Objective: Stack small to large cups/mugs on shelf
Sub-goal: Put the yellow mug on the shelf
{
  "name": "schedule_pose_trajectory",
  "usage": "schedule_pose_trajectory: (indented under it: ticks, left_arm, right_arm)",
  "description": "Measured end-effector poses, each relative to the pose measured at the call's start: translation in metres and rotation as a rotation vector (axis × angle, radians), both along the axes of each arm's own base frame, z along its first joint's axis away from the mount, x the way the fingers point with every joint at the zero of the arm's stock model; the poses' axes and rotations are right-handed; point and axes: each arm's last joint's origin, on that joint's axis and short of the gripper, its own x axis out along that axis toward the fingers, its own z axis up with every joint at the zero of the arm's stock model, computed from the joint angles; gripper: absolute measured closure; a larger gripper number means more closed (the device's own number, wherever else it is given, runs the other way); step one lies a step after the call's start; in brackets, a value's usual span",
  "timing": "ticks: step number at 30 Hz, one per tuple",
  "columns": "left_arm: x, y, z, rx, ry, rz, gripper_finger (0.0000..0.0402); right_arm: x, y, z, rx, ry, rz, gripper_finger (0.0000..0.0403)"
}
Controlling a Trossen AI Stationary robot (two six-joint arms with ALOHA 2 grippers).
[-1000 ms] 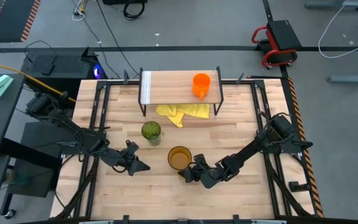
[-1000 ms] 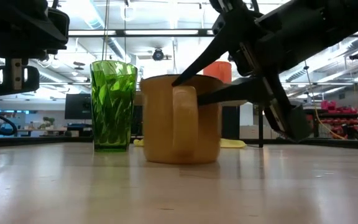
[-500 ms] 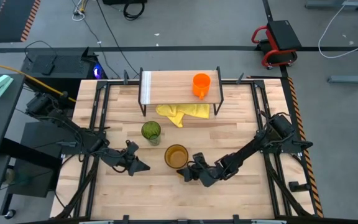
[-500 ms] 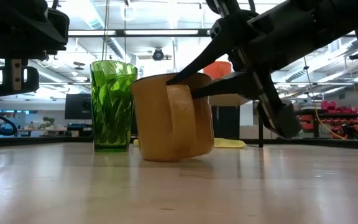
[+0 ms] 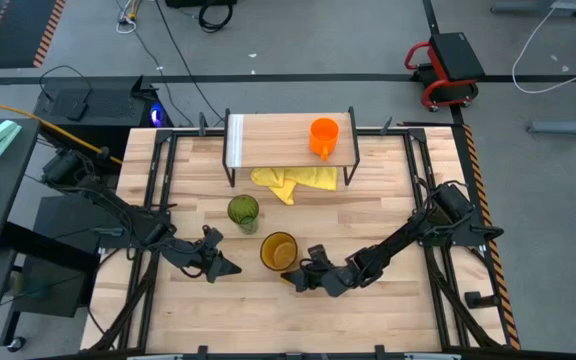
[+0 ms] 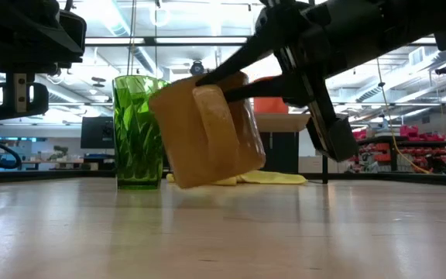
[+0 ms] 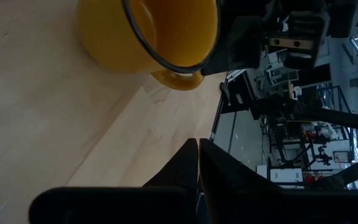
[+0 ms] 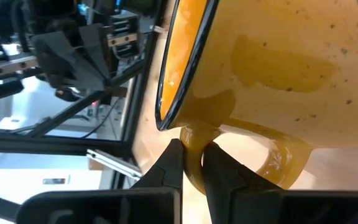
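I count one cup placed so far: the orange mug (image 5: 323, 136) stands on the shelf (image 5: 268, 138), toward its right end. The other two are off it. The green tumbler (image 5: 244, 211) stands upright on the desk (image 5: 388, 210) in front of the shelf, untouched. The yellow mug (image 5: 279, 251) is the one in hand: my right pincer (image 5: 298, 277) is clamped on its handle, with the fingers (image 8: 166, 168) closed on the top of the loop just under the rim. In the low view the mug (image 6: 207, 128) hangs tilted and clear of the desk. My left pincer (image 5: 226, 267) waits just left of it, well above the desk, fingers together and holding nothing.

So I judge the job roughly a third done. The yellow mug has to be carried to the shelf and set by or under the orange one, then the tumbler follows. How the nesting is meant to go I can't tell from here.

Against a second ago: the yellow mug then sat flat on the desk with my right pincer already at its handle. Half a second ago it was tipping. Now it is lifted, tilted further, and has shifted slightly left and toward the tumbler. Everything else has stayed put.
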Motion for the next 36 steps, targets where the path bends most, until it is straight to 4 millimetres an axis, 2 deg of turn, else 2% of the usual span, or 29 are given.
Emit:
schedule_pose_trajectory:
  ticks: [15,18,21,29,33,36]
  left_arm:
    - [0.000,0.000,0.000,-0.004,0.000,0.002,0.0383]
    - [0.000,0.000,0.000,-0.008,0.001,0.003,0.0387]
    - [0.000,0.000,0.000,-0.009,0.001,0.004,0.0387]
    - [0.000,0.000,0.000,-0.011,0.003,0.005,0.0382]
    - [0.001,0.001,0.000,-0.006,0.003,0.011,0.0388]
    - [0.002,0.003,0.000,-0.004,0.004,0.023,0.0389]
  right_arm:
    - [0.006,0.004,0.021,0.010,-0.203,0.040,0.0367]
    - [0.004,0.004,0.031,-0.008,-0.225,0.049,0.0367]
    - [0.001,0.001,0.049,-0.049,-0.248,0.057,0.0367]
    - [-0.022,-0.029,0.094,-0.201,-0.074,0.050,0.0367]
    - [-0.022,-0.056,0.122,-0.227,-0.140,0.075,0.0368]
    - [-0.018,-0.082,0.131,-0.234,-0.149,0.079,0.0368]
